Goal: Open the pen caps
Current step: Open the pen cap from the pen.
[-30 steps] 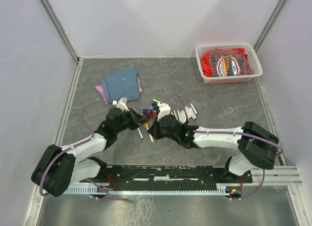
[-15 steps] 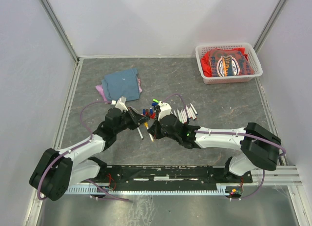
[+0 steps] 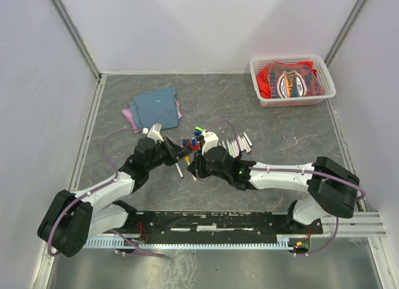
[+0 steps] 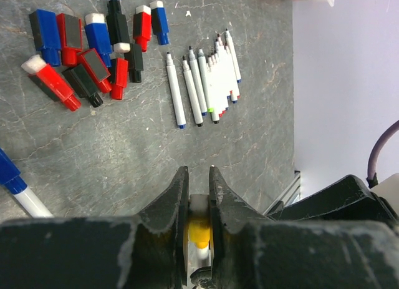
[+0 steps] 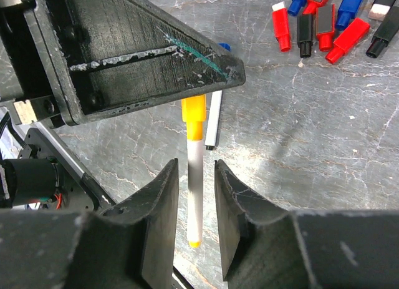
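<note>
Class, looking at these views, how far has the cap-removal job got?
Done: loose caps lie heaped, bare pens in a row. In hand: left gripper clamps the yellow cap, seemingly on its pen; right gripper open around the barrel. Left: that cap, and apparently a blue-capped pen.

A marker pen [image 5: 194, 176] is stretching from between the left jaws to between the right jaws, well above the worktop [image 3: 280, 139]. Ahead of the left jaws, uncapped pens [image 4: 202, 83] are lying side by side in a row. The loose pen caps [image 4: 93, 52] are clustering ahead and to their left. Far ahead and rightward, a basket [image 3: 293, 102] is holding clothing. Folded cloths [image 3: 154, 108] are lying off to the left.
</note>
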Controlling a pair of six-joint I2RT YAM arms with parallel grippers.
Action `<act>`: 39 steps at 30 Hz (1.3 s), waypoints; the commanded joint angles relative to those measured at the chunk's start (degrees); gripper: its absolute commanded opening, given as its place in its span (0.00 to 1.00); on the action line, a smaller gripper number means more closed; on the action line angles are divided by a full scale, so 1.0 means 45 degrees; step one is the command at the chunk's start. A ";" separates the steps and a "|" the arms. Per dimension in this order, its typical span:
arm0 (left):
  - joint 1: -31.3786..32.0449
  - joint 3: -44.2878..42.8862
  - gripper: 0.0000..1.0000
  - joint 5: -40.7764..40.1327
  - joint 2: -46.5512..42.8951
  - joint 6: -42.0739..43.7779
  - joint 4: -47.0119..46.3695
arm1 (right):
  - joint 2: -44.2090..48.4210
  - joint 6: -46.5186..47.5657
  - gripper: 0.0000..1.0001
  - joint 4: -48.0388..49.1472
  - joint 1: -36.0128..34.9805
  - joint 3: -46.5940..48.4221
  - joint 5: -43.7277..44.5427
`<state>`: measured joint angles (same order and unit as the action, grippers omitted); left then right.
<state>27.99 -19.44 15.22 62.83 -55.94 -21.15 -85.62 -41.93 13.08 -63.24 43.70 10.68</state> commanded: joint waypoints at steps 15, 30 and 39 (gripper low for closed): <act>0.0006 -0.0988 0.03 0.0385 0.0234 -0.0737 -0.0757 | -0.0409 0.0118 0.01 0.1119 0.0661 -0.0198 -0.0896; 0.0917 -0.3685 0.03 -0.4019 0.2396 -0.1168 0.2410 | -0.2223 0.2136 0.01 -0.2788 0.0528 0.1648 0.2205; 0.1126 -0.5164 0.03 -0.5096 0.3221 -0.0357 0.3112 | -0.2073 0.1987 0.01 -0.2372 0.0468 0.1068 0.2235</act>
<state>33.36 -37.56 -3.70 77.52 -57.78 -2.68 -94.94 -33.32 7.77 -61.12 50.78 18.76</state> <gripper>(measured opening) 0.186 0.039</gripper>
